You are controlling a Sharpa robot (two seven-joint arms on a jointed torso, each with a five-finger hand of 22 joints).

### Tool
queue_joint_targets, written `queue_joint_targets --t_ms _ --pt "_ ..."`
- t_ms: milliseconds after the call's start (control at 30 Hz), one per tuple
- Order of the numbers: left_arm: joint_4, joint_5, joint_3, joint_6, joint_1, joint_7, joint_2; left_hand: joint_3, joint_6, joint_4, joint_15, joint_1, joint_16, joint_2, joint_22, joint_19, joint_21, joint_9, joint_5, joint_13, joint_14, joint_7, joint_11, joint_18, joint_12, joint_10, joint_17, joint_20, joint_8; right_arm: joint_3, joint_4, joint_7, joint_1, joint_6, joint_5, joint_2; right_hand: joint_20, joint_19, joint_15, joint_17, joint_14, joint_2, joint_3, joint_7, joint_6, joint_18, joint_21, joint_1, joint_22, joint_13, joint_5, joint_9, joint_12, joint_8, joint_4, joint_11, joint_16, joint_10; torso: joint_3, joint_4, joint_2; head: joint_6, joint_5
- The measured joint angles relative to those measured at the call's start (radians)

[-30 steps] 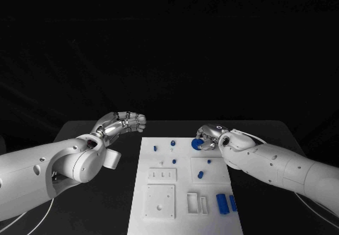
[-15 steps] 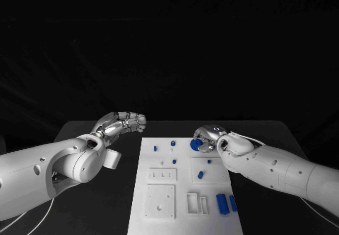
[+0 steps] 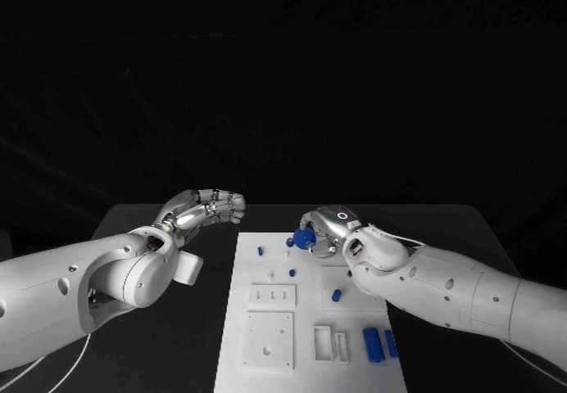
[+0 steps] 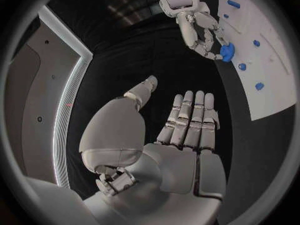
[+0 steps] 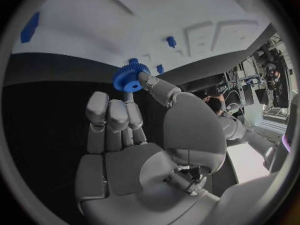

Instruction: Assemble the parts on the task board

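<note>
While the left hand [image 3: 210,205] hangs over the black table [image 3: 142,221], just off the far-left corner of the flat white plastic task board [image 3: 310,360], it holds nothing. In the head view its fingers look curled toward the palm; in its own wrist view they lie straight and close together with the thumb apart, so I take it as empty and loosely spread.

Further right, the right hand [image 3: 328,229] holds the small blue toothed plastic gear [image 3: 304,238], pinched between thumb and fingertip [image 5: 145,78] while the other fingers stay curled beside it. The gear sits at the very fingertips, above the far end of the board, near a small blue peg [image 3: 289,242] and other small blue parts [image 3: 292,271] below the fingers. More blue pieces [image 3: 371,341] lie well behind the palm, at the board's near end.

The grip looks thin: only the gear's edge and hub seem caught. If the hand tilts or descends off-centre, the bore could miss its post, the gear could twist out of the pinch and roll off, or nearby fingers could knock the standing pegs.
</note>
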Motion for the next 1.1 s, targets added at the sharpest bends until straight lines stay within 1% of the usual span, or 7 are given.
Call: queue_joint_targets --t_ms 167,333,567,733,933,1000,1100 --pt "-0.001 -0.001 0.000 0.000 0.000 0.000 0.001 0.000 0.000 0.000 0.000 0.000 0.000 0.000 0.000 0.000 0.000 -0.001 0.000 0.000 0.000 0.000 0.000 0.000 0.000 0.000 0.000 0.000 0.000 -0.009 0.005 -0.010 0.000 -0.008 -0.020 0.040 0.000 0.000 0.000 0.001 0.000 -0.010 0.000 -0.003 0.004 0.000 0.000 0.000 0.000 0.000 -0.004 0.000 -0.006 0.000 0.007 0.000 0.000 0.000 -0.0002 0.0015 0.001 0.004 0.001" --pt "-0.003 -0.001 0.000 0.000 0.000 0.000 0.009 0.003 0.000 -0.003 0.000 0.000 0.000 0.000 0.000 0.000 0.000 -0.001 0.000 0.000 0.000 0.000 0.000 0.000 0.000 0.000 -0.001 0.000 0.000 -0.031 -0.024 -0.018 -0.002 -0.009 -0.037 0.086 0.002 0.002 0.000 0.001 0.000 -0.011 0.000 -0.004 0.007 0.000 0.000 -0.002 0.000 0.000 -0.004 0.000 -0.008 0.000 0.013 0.000 0.000 0.000 -0.0002 0.0035 0.002 0.007 -0.001" --pt "-0.005 -0.002 0.000 0.000 0.000 0.000 0.016 0.003 0.000 -0.003 0.000 0.000 0.000 0.000 0.000 0.000 0.000 -0.001 0.000 0.000 0.000 0.000 0.000 0.000 0.000 0.000 -0.001 0.000 0.000 -0.047 -0.065 -0.027 -0.012 -0.004 -0.053 0.118 0.002 0.002 0.000 0.001 0.000 -0.016 -0.003 -0.003 0.009 0.000 0.000 0.002 0.001 0.000 -0.004 0.000 -0.013 0.000 0.016 -0.004 0.000 -0.004 -0.0005 0.0075 0.003 0.006 0.000" --pt "-0.006 -0.003 0.000 0.000 0.000 0.000 0.015 0.003 0.000 -0.003 0.000 0.000 0.000 0.000 0.000 0.000 0.000 -0.001 0.000 0.000 0.000 0.000 0.000 0.000 0.000 0.000 -0.001 0.000 0.000 -0.050 -0.075 -0.034 -0.014 0.006 -0.062 0.123 0.002 0.002 0.001 0.001 0.001 -0.017 -0.003 -0.003 0.009 0.000 0.000 0.001 0.001 0.000 -0.004 0.000 -0.013 0.000 0.016 -0.004 0.000 -0.004 -0.0009 0.0081 0.004 0.004 0.003" --pt "-0.005 -0.004 0.000 0.000 0.000 0.000 0.014 0.000 0.000 -0.005 0.000 0.000 0.000 0.000 0.000 0.000 0.000 -0.001 0.000 0.000 0.000 0.000 0.000 0.000 0.000 0.000 -0.001 0.000 0.000 -0.052 -0.090 -0.042 -0.014 0.019 -0.070 0.129 0.002 0.002 0.002 0.002 0.002 -0.018 -0.006 -0.004 0.010 0.000 0.000 0.002 0.001 -0.003 -0.004 0.001 -0.020 -0.005 0.019 -0.001 -0.004 -0.013 -0.0008 0.0058 0.004 0.002 0.007" --pt "-0.005 -0.005 0.000 0.000 0.000 0.000 0.014 0.000 0.000 -0.005 0.000 0.000 0.000 0.000 0.000 0.000 0.000 -0.001 0.000 0.000 0.000 0.000 0.000 0.000 0.000 0.000 -0.001 0.000 0.000 -0.054 -0.097 -0.045 -0.014 0.023 -0.072 0.133 0.002 0.002 0.002 0.002 0.002 -0.026 -0.010 -0.005 0.011 0.000 0.000 0.000 0.001 -0.007 -0.008 0.017 -0.027 -0.010 0.023 0.002 -0.004 -0.017 -0.0008 0.0054 0.004 0.002 0.008" --pt "-0.005 -0.005 0.000 0.000 0.000 0.000 0.015 0.000 0.000 -0.005 0.000 0.000 0.000 0.000 0.000 0.000 0.000 -0.002 0.000 0.000 0.000 0.000 0.000 0.000 0.000 0.000 -0.001 0.000 0.000 -0.055 -0.106 -0.049 -0.014 0.029 -0.075 0.138 0.002 0.002 0.002 0.002 0.002 -0.026 -0.010 -0.005 0.011 0.000 0.000 0.000 0.001 -0.010 -0.008 0.018 -0.031 -0.012 0.023 0.003 -0.004 -0.025 -0.0002 0.0053 0.004 0.002 0.009"
